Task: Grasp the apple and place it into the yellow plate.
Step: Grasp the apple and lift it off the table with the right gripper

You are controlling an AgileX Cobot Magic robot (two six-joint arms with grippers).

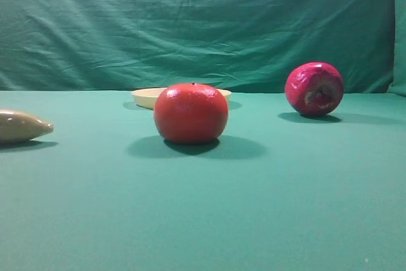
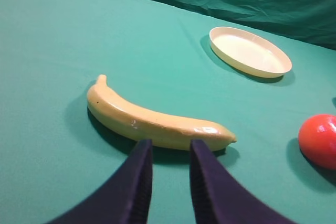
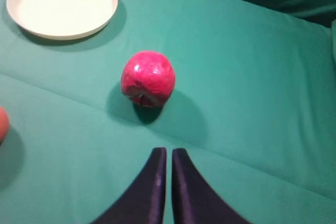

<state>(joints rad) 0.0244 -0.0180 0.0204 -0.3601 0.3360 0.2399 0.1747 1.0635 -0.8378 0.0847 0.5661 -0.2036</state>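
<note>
The apple (image 1: pixel 314 89) is a glossy magenta-pink fruit lying on the green cloth at the right, its pale wrinkled hollow facing forward. It also shows in the right wrist view (image 3: pixel 148 78), a short way ahead of my right gripper (image 3: pixel 166 157), whose dark fingers are closed together and empty. The yellow plate (image 1: pixel 144 96) sits empty at the back, partly hidden behind the orange-red fruit; it shows whole in the right wrist view (image 3: pixel 62 3) and the left wrist view (image 2: pixel 250 51). My left gripper (image 2: pixel 169 149) has a narrow gap between its fingers and holds nothing, just in front of the banana.
A larger orange-red round fruit (image 1: pixel 191 112) sits mid-table in front of the plate. A beige-yellow banana (image 2: pixel 155 121) lies at the left; its tip shows in the exterior view (image 1: pixel 22 125). A green cloth backdrop (image 1: pixel 190 23) hangs behind the table.
</note>
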